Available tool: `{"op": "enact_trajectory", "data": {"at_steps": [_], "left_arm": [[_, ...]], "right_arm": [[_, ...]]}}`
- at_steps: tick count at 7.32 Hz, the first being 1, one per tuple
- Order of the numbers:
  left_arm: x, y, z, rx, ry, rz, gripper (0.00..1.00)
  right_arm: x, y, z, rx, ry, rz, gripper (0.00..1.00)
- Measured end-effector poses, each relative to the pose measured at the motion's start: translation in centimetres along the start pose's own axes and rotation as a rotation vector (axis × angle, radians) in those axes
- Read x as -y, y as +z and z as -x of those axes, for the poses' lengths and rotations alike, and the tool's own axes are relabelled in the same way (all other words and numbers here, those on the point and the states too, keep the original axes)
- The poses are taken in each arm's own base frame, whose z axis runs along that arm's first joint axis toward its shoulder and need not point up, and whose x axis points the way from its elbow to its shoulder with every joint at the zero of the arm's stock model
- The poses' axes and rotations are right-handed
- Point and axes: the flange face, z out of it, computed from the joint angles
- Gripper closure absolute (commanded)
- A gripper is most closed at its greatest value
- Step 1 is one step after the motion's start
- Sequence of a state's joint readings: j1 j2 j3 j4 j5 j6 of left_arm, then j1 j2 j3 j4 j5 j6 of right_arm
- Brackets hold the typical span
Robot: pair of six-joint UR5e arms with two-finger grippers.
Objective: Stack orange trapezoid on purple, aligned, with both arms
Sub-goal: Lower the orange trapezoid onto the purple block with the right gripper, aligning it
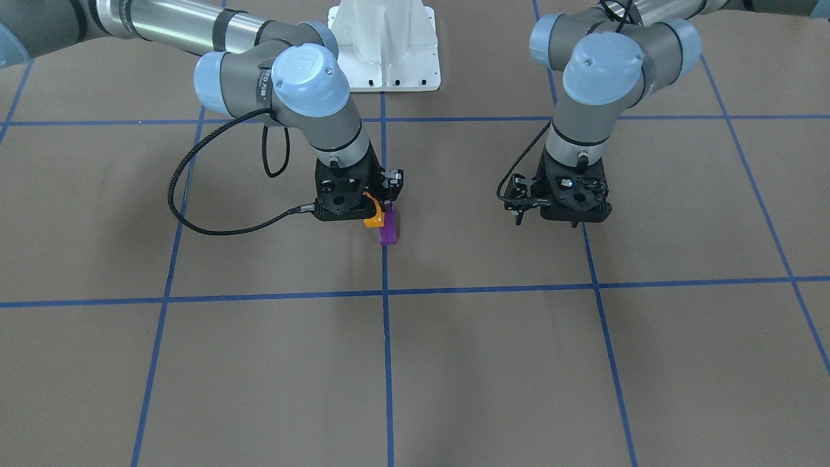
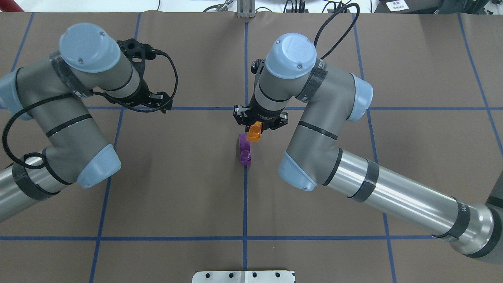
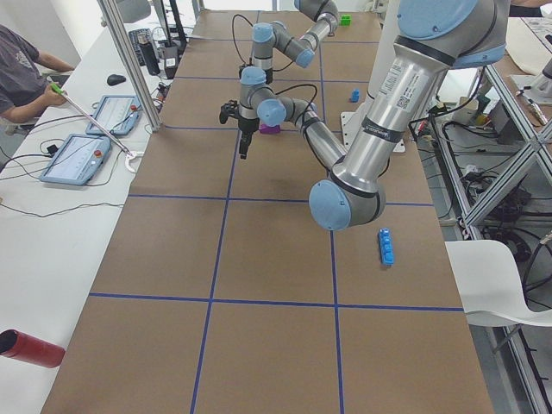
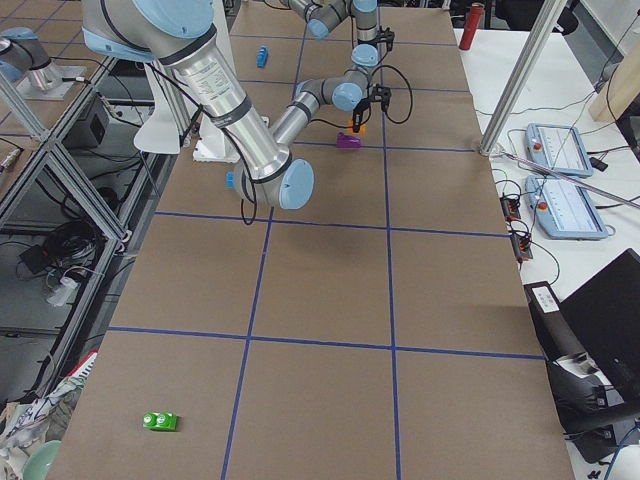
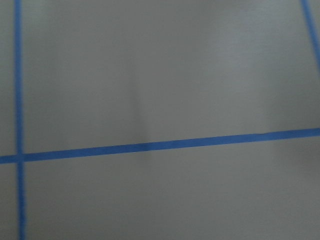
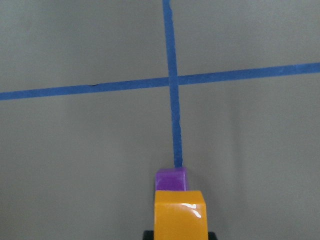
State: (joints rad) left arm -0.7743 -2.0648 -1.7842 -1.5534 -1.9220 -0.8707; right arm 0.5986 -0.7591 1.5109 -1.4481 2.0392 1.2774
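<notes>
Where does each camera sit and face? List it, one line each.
Front-facing: across table, facing robot; left arm on view's right.
Overhead: behind robot, looking down; left arm on view's left, right hand central.
Exterior left: table's end; left arm near.
Exterior right: opposite end; right arm near.
Left wrist: down at taped table; no body.
Right wrist: down at orange trapezoid, purple; right hand's edge.
Shared: front-facing, overhead show both blocks.

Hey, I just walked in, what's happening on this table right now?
The right tool grips the orange trapezoid and holds it low over one end of the purple block, which sits on the table on a blue tape line. The purple block's stud is uncovered, so the stack is not yet made. The left tool hangs off to the side over bare table, with nothing visible in it.
</notes>
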Motion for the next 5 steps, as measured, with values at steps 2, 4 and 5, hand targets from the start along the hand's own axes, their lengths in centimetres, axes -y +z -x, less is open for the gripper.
{"op": "enact_trajectory", "data": {"at_steps": [2,4,5], "left_arm": [[-0.1,0.1,1.0,0.005,0.001,0.007,0.00],[-0.2,0.2,1.2,0.006,-0.004,0.008,0.00],[-0.2,0.2,1.2,0.006,-0.006,0.008,0.00]], "right_arm": [[-1.0,0.9,0.8,-0.007,-0.008,-0.002,1.00],[-1.9,1.5,1.1,-0.013,-0.024,-0.008,1.00],[-2.0,1.6,1.0,-0.015,-0.028,-0.009,1.00]]}}
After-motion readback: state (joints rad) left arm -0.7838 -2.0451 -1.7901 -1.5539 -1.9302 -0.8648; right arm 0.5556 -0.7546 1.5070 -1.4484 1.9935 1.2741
